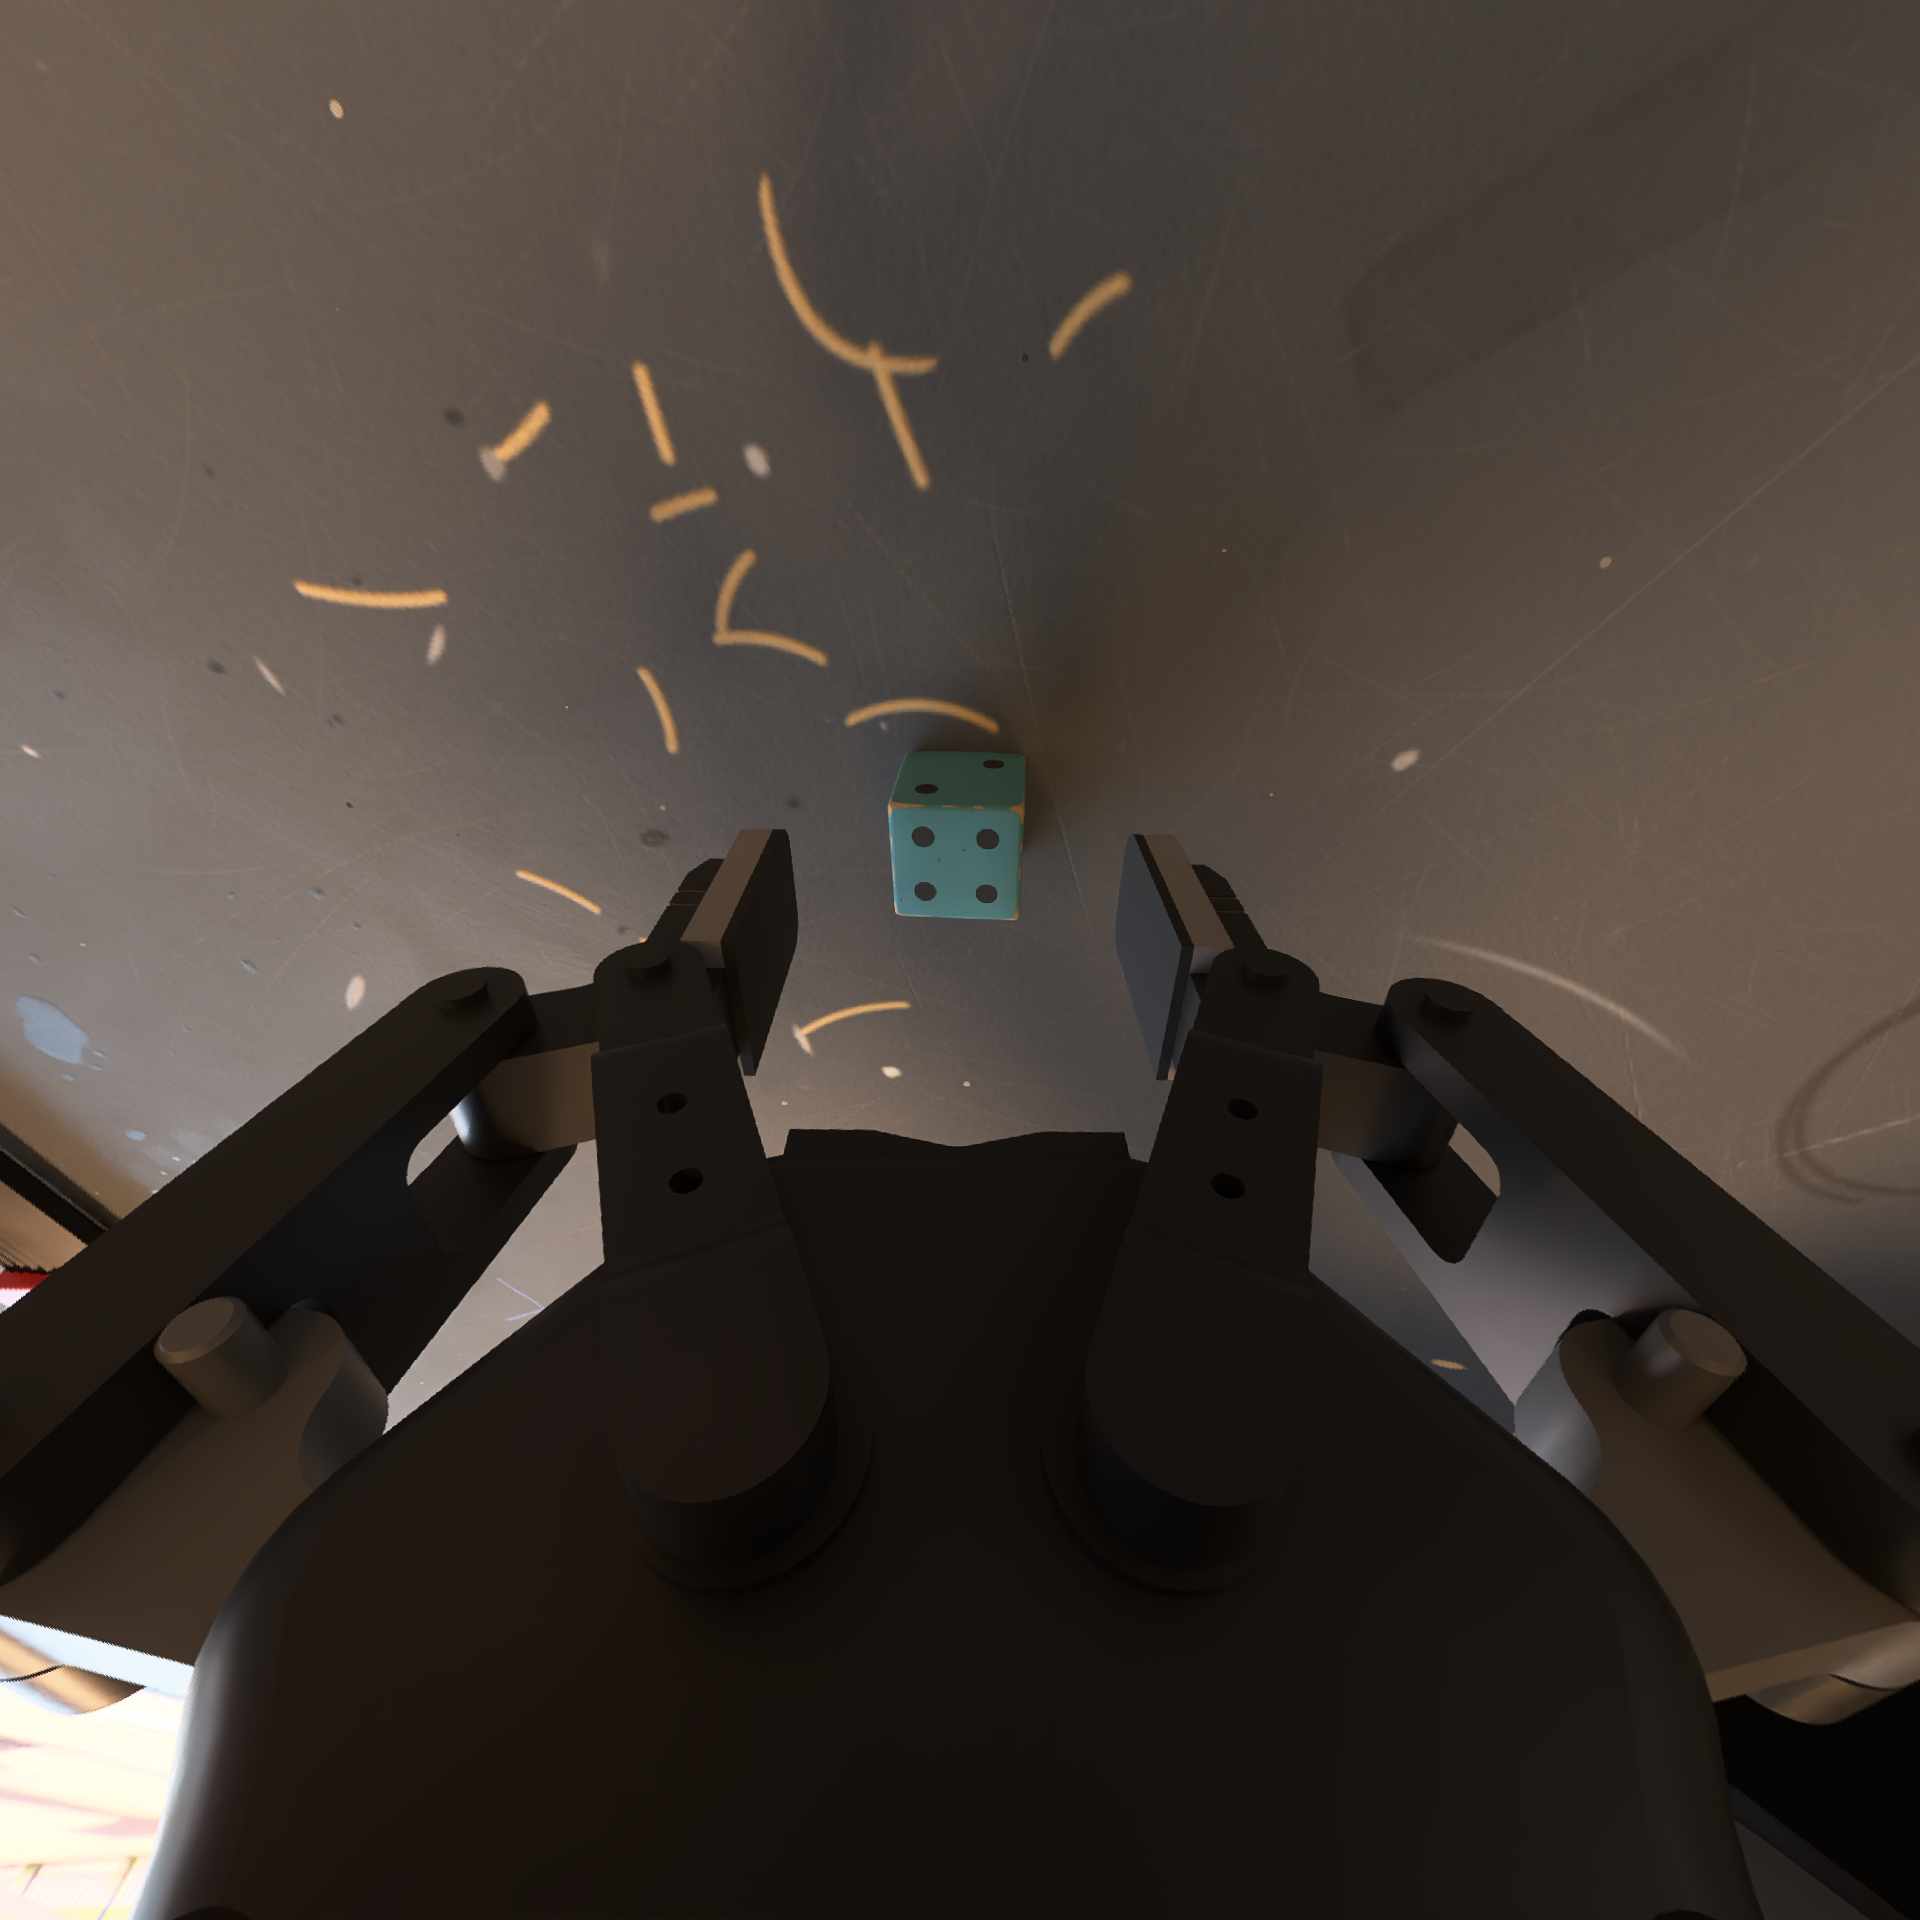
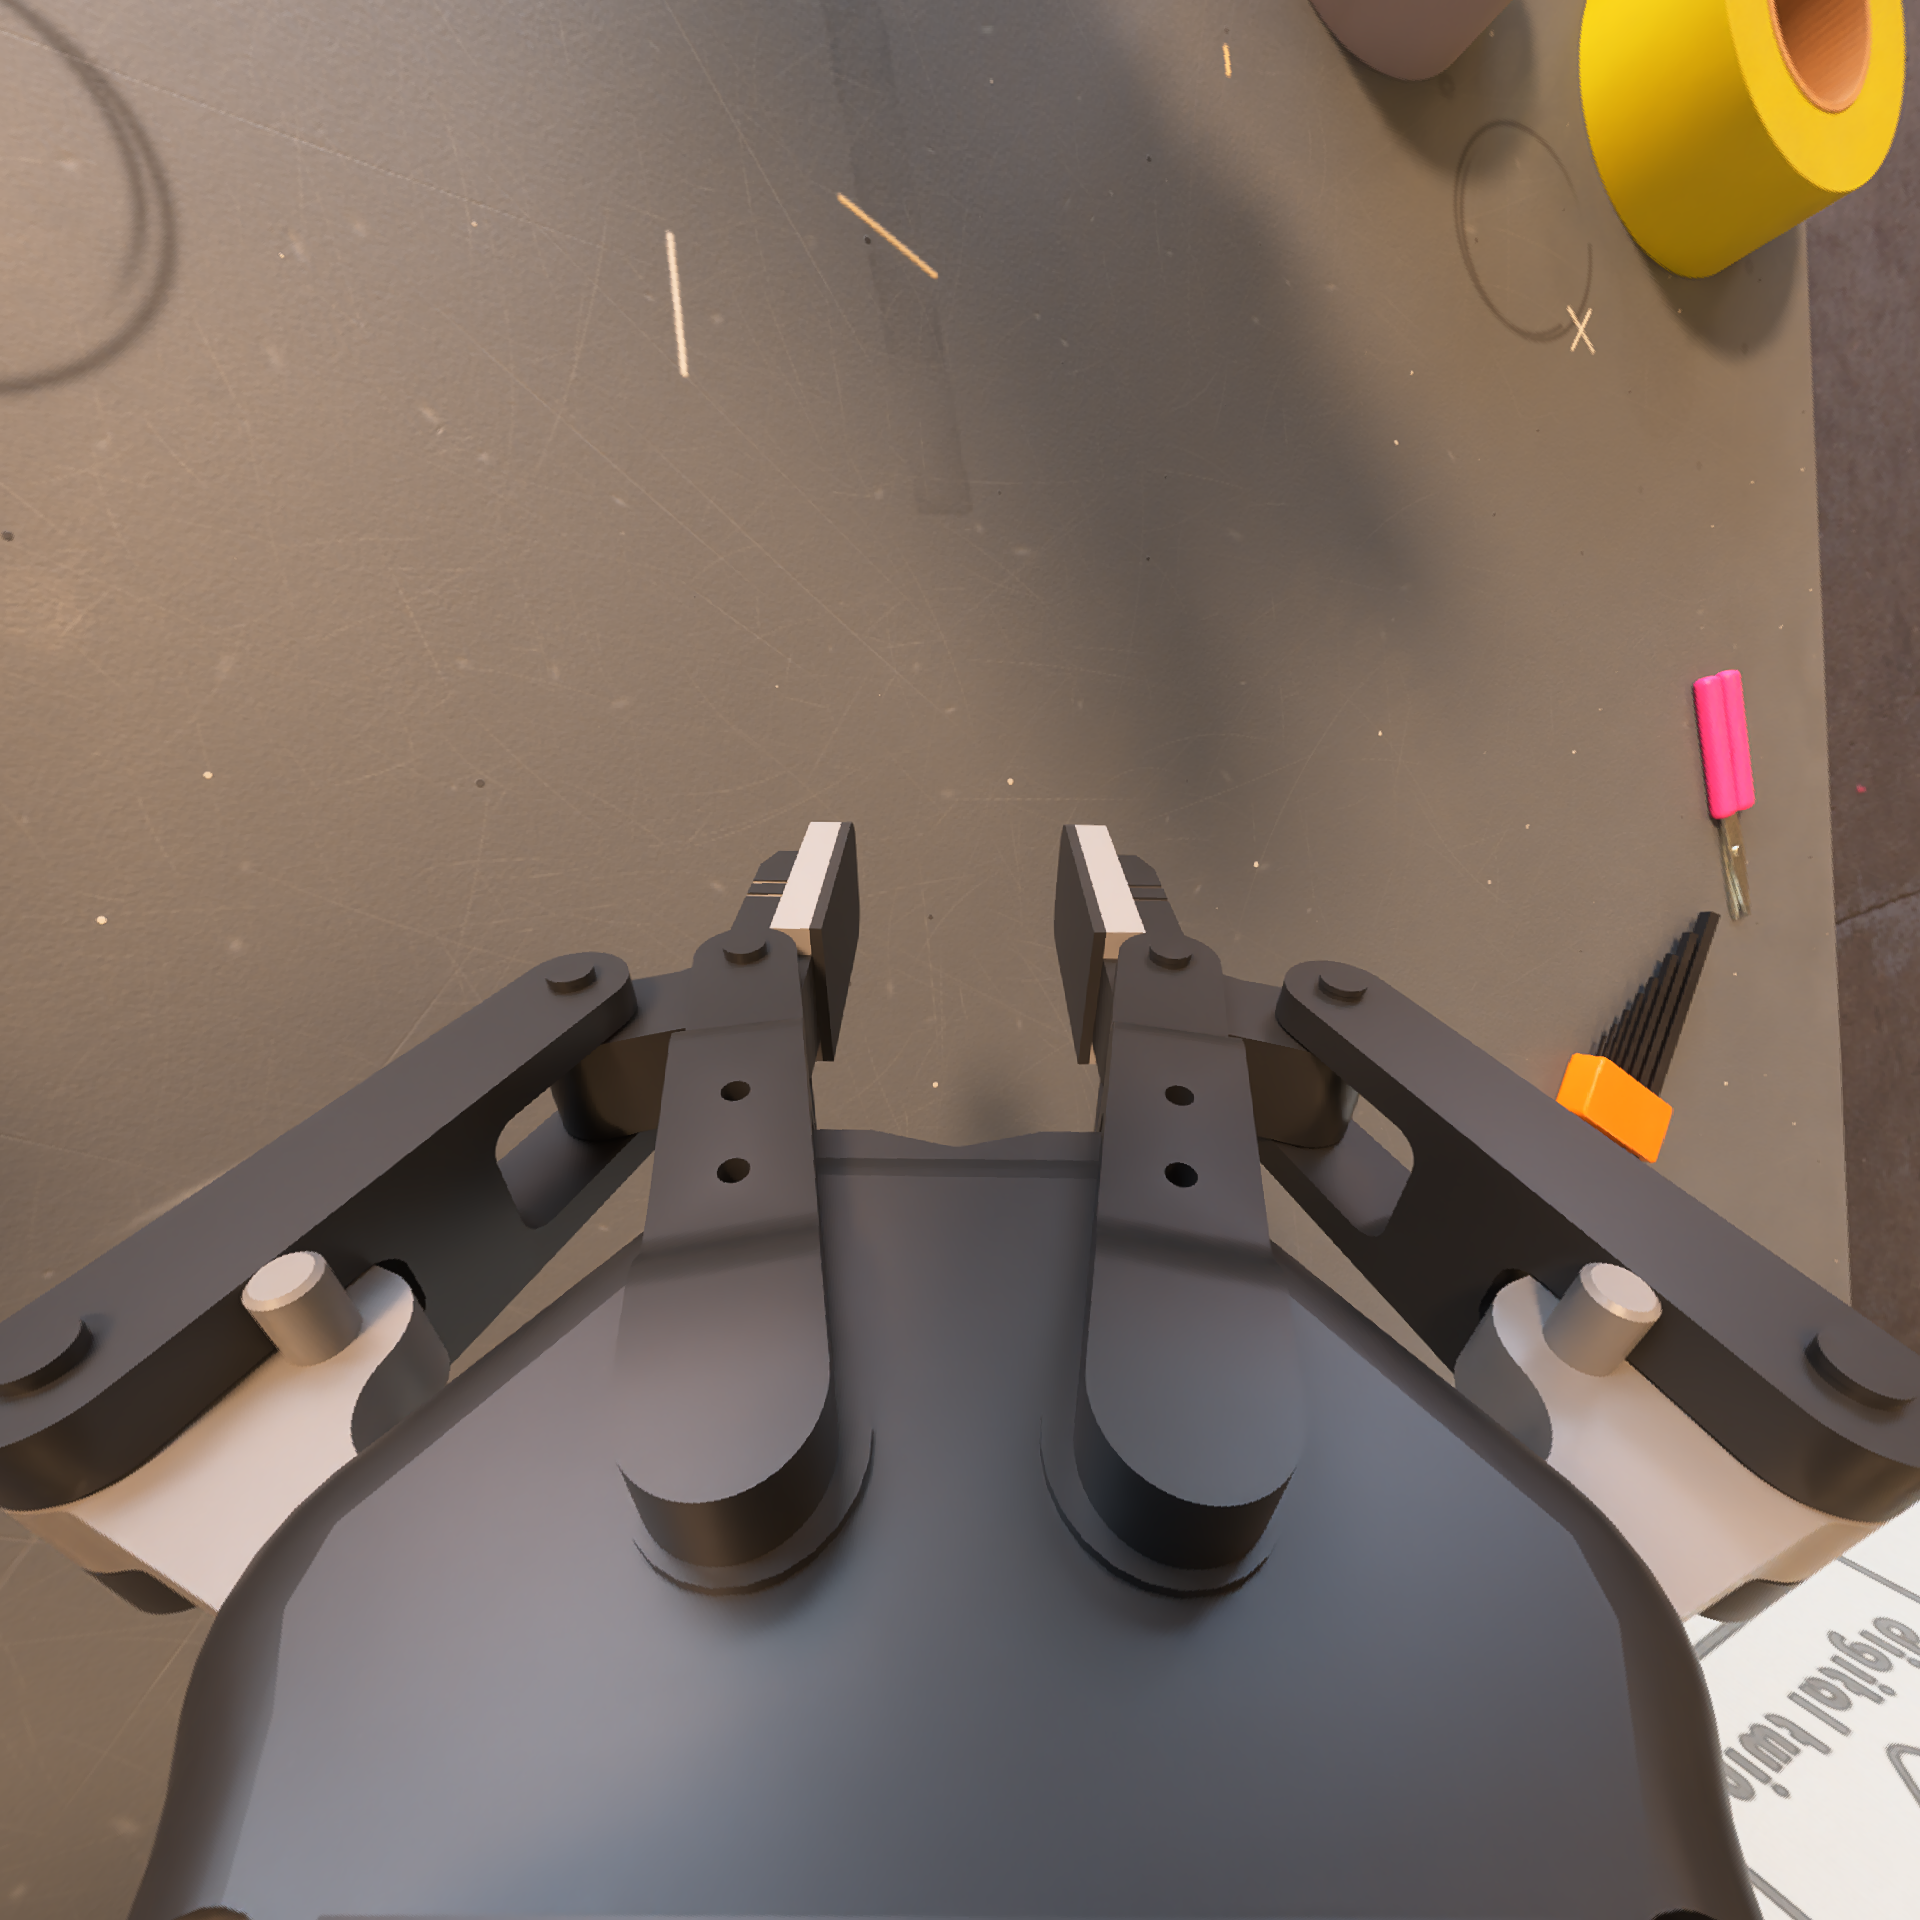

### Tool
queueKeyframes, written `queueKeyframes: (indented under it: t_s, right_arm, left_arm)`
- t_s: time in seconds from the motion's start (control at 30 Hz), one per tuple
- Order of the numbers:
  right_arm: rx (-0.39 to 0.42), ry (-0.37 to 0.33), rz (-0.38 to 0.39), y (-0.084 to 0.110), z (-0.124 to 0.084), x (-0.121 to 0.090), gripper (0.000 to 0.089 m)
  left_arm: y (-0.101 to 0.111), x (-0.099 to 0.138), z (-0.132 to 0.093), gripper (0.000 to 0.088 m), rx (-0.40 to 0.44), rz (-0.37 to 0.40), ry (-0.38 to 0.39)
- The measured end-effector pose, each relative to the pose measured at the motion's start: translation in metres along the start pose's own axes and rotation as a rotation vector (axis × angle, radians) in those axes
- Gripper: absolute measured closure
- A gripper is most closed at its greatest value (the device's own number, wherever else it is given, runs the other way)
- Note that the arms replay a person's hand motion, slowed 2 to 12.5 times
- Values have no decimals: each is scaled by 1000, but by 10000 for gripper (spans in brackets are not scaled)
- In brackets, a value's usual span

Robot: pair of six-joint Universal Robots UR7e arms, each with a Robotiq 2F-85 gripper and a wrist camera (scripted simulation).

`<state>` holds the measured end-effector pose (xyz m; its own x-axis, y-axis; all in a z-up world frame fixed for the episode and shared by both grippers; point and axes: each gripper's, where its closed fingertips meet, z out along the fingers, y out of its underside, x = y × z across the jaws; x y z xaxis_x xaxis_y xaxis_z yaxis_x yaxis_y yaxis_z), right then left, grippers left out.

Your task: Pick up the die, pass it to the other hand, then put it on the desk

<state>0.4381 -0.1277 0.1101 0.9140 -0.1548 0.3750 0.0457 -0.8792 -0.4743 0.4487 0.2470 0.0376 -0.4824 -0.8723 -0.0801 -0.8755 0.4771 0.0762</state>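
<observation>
A small teal die point(image 1: 957, 836) with black pips sits on the scratched grey desk point(image 1: 1351, 520) in the left wrist view. My left gripper point(image 1: 956, 935) is open above it, with the die centred between the two fingers and touching neither pad point(image 1: 764, 935). My right gripper point(image 2: 956, 925) is open and empty over bare desk point(image 2: 520, 623). The die does not show in the right wrist view.
In the right wrist view a yellow tape roll point(image 2: 1725, 125) stands at the far right, next to a pinkish object point(image 2: 1403, 31) cut off by the frame. A pink-handled tool point(image 2: 1725, 779) and an orange-handled set of black keys point(image 2: 1631, 1060) lie along the desk's right edge. A white printed sheet point(image 2: 1829, 1714) lies at lower right.
</observation>
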Motion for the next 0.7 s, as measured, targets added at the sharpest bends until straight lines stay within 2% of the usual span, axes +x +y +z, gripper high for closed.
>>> queueKeyframes:
  t_s: [0.43, 0.7]
  right_arm:
    - [17, 5, -4, -1, 0, 0, 470]
    - [30, 12, -10, -4, -1, 0, 417]
  left_arm:
    - [-1, -1, 3, 434, -24, -22, -22]
    - [-2, -1, 5, 440, -46, -25, -34]
